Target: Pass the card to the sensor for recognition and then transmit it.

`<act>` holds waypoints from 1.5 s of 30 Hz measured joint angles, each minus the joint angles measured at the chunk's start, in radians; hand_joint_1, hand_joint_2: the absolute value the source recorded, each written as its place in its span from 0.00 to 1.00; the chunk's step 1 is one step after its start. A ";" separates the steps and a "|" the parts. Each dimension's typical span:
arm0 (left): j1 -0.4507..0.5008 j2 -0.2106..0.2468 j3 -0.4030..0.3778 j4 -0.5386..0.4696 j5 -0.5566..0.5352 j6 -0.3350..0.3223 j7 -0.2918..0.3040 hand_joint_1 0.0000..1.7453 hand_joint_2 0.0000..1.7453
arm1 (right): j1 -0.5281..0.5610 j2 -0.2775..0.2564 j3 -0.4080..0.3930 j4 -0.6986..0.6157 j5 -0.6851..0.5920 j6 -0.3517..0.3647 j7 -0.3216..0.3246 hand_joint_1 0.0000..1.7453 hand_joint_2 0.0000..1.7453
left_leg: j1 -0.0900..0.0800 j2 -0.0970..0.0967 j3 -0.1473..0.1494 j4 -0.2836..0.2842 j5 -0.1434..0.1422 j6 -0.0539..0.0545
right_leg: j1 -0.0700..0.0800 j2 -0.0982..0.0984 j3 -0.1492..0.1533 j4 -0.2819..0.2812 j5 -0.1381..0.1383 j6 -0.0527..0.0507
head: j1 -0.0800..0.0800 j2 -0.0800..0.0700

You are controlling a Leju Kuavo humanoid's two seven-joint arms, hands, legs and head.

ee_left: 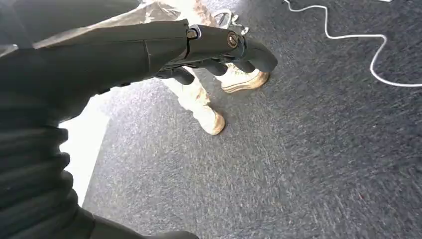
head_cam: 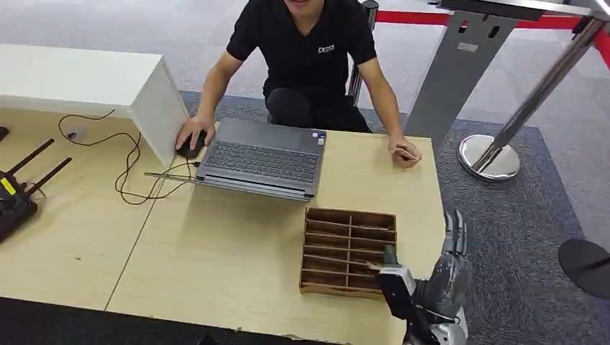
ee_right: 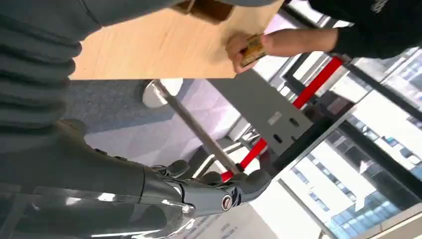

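Observation:
A person sitting behind the table pinches a small brownish card in one hand, which rests near the table's far right corner. A brown wooden slotted box stands near the table's front right. My right hand hovers just off the table's right edge, beside the box, with its fingers stretched out and nothing in them. My left hand hangs over grey carpet, its fingers loosely bent and apart, holding nothing.
An open grey laptop lies in front of the person, whose other hand covers a black mouse. A white box, black cables and a black antenna device sit at the left. A chrome stanchion base stands right of the table.

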 joint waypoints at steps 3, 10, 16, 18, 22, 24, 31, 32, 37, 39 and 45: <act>-0.001 0.000 -0.004 0.000 0.001 0.000 -0.003 0.00 1.00 | -0.009 -0.006 0.048 0.000 0.001 0.000 0.003 0.00 1.00 | 0.000 0.000 0.000 0.000 0.000 0.000 | 0.000 0.000 0.000 0.000 0.000 0.000 | 0.000 0.000; -0.001 0.000 -0.012 0.000 0.006 0.000 -0.015 0.00 1.00 | -0.030 -0.019 0.129 0.010 0.054 0.000 0.019 0.00 1.00 | 0.000 -0.001 0.000 0.000 0.000 0.000 | 0.000 0.000 0.000 0.000 0.000 0.000 | 0.000 0.000; -0.003 0.000 -0.023 0.000 0.010 0.000 -0.019 0.00 1.00 | -0.042 -0.030 0.174 0.020 0.114 0.000 0.044 0.00 1.00 | 0.000 0.000 0.000 0.000 0.000 0.000 | 0.000 0.000 0.000 0.000 0.000 0.000 | 0.000 0.000; -0.004 0.000 -0.024 0.000 0.010 0.000 -0.019 0.00 1.00 | -0.044 -0.032 0.184 0.024 0.124 0.000 0.052 0.00 1.00 | 0.000 -0.001 0.000 0.000 0.000 0.000 | 0.000 0.000 0.000 0.000 0.000 0.000 | 0.000 0.000; -0.004 0.001 -0.024 0.000 0.010 0.000 -0.019 0.00 1.00 | -0.047 -0.037 0.199 0.024 0.142 0.000 0.075 0.00 1.00 | 0.000 0.000 0.000 0.000 0.000 0.000 | 0.000 0.000 0.000 0.000 0.000 0.000 | 0.000 0.000; -0.004 0.002 -0.024 0.000 0.009 0.000 -0.019 0.00 1.00 | -0.048 -0.040 0.207 0.024 0.146 0.000 0.087 0.00 1.00 | 0.000 0.000 0.000 0.000 0.000 0.000 | 0.000 0.000 0.000 0.000 0.000 0.000 | 0.000 0.000; -0.004 0.002 -0.024 0.000 0.004 0.000 -0.025 0.00 1.00 | -0.049 -0.049 0.215 0.023 0.208 0.000 0.148 0.00 1.00 | 0.000 0.000 0.000 0.000 0.000 0.000 | 0.000 0.000 0.000 0.000 0.000 0.000 | 0.000 0.000; -0.004 0.002 -0.024 0.000 0.003 0.000 -0.026 0.00 1.00 | -0.049 -0.050 0.215 0.021 0.233 0.000 0.162 0.00 1.00 | 0.000 0.000 0.000 0.000 0.000 0.000 | 0.000 0.000 0.000 0.000 0.000 0.000 | 0.000 0.000; -0.004 0.005 -0.024 0.000 -0.006 0.000 -0.034 0.00 1.00 | -0.051 -0.064 0.219 0.004 0.336 0.000 0.267 0.00 1.00 | 0.000 0.000 0.000 0.000 0.000 0.000 | 0.000 0.000 0.000 0.000 0.000 0.000 | 0.000 0.000; -0.004 0.006 -0.024 0.000 -0.011 0.000 -0.036 0.00 1.00 | -0.055 -0.077 0.226 -0.003 0.360 -0.001 0.307 0.00 1.00 | 0.000 0.000 0.000 0.000 0.000 0.000 | 0.000 0.000 0.000 0.000 0.000 0.000 | 0.000 0.000; -0.003 0.008 -0.024 0.000 -0.017 0.000 -0.038 0.00 1.00 | -0.062 -0.116 0.243 -0.015 0.383 -0.001 0.380 0.00 1.00 | 0.000 0.000 0.000 0.000 0.000 0.000 | 0.000 0.000 0.000 0.000 0.000 0.000 | 0.000 0.000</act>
